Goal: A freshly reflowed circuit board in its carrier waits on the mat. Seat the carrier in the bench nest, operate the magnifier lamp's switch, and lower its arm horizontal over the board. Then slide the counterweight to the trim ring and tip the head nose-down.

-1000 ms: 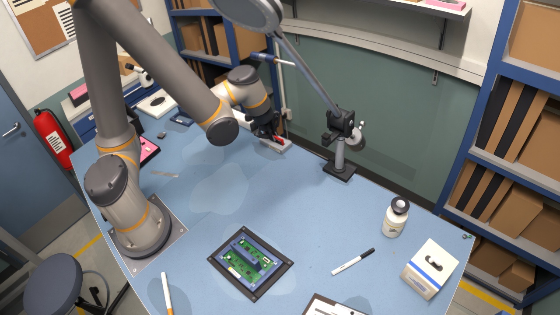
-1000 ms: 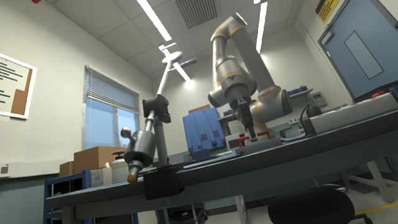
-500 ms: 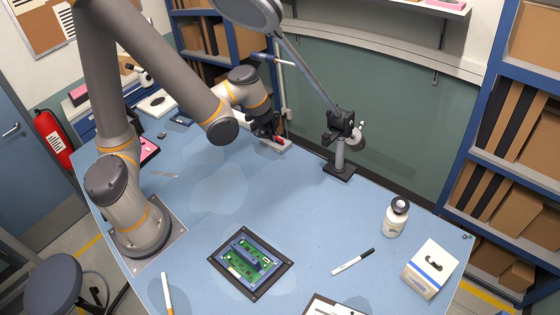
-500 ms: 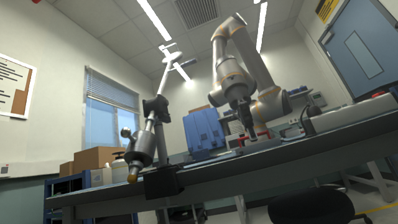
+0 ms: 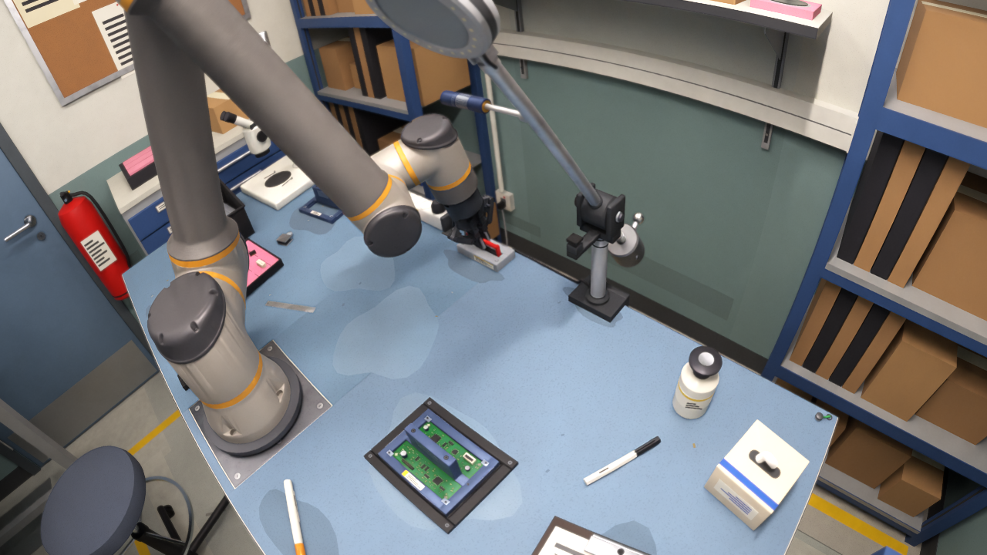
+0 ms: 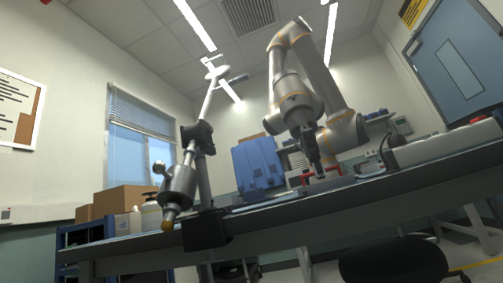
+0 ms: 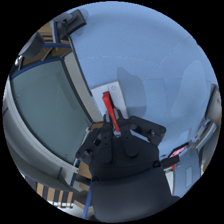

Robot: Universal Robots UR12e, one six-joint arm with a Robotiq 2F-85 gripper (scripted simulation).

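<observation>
At the far edge of the blue bench, by the wall, the lamp's grey switch box point(image 5: 487, 255) carries a red lever point(image 7: 110, 109). The red lever point(image 5: 491, 245) is gripped by my closed gripper point(image 7: 114, 120), which reaches down onto it point(image 6: 319, 171). To the right stands the magnifier lamp's post point(image 5: 597, 269), with its arm point(image 5: 538, 131) raised steeply toward the round head point(image 5: 436, 24) near the ceiling. A counterweight point(image 6: 178, 184) hangs low on the rod behind the pivot. The green circuit board in its blue carrier point(image 5: 436, 455) sits inside the black nest point(image 5: 442, 464) at the near edge.
The robot base point(image 5: 238, 393) stands at the left of the bench. A white bottle point(image 5: 696, 384), a black-tipped pen point(image 5: 621, 461), a white box point(image 5: 756, 473), an orange-tipped pen point(image 5: 294, 514) and a clipboard lie near the front edge. Shelving with cartons lines the right.
</observation>
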